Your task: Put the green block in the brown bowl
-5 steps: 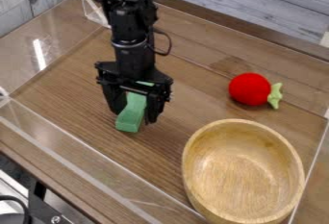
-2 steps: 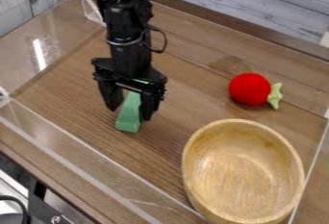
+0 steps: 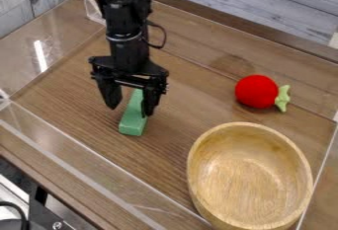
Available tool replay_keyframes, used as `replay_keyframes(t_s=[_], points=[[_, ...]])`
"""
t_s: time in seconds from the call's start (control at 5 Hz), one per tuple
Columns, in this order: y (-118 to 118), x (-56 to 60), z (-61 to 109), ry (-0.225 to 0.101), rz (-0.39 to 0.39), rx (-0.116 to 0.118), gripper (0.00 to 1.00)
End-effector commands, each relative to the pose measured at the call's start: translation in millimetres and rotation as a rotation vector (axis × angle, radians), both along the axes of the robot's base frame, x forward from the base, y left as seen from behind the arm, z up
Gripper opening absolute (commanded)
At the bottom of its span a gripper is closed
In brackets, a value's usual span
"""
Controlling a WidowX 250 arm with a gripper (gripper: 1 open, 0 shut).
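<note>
The green block [image 3: 133,116] lies flat on the wooden table, left of centre. My gripper [image 3: 132,98] hangs straight down over its far end, open, with one finger on each side of the block. The dark fingers [image 3: 110,91] straddle the block and hide its upper part. The brown bowl [image 3: 250,175] sits at the lower right, empty, its thick rim a short way right of the block.
A round red toy with a green stem [image 3: 260,91] lies at the right, behind the bowl. A clear plastic wall [image 3: 79,160] runs along the table's front and left edges. Grey planks form the backdrop.
The open gripper has shifted slightly left and up along the block, exposing more of the block's near end. Block, bowl and red toy have stayed put.
</note>
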State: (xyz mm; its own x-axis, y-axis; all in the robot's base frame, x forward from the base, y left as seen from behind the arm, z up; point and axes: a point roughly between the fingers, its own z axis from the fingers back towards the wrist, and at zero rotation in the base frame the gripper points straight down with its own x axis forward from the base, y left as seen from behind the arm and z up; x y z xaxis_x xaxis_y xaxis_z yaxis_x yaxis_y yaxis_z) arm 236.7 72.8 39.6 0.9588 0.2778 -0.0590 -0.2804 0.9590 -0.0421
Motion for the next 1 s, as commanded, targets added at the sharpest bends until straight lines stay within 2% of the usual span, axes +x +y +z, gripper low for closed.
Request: replay_keyframes(t_s=[0.0,0.2,0.4,0.6,0.8], points=[[7,1.6,0.3,-0.033,0.025,0.008,1.0],[10,0.8,-4.6,-0.034,0.048,0.009,1.0],[-4,1.8,2.9,-0.04,0.057,0.012,1.0],[2,2.9,12.7,-0.041,0.025,0.01,0.0],[9,4.4,25.1,-0.044,-0.016,0.005,0.0]])
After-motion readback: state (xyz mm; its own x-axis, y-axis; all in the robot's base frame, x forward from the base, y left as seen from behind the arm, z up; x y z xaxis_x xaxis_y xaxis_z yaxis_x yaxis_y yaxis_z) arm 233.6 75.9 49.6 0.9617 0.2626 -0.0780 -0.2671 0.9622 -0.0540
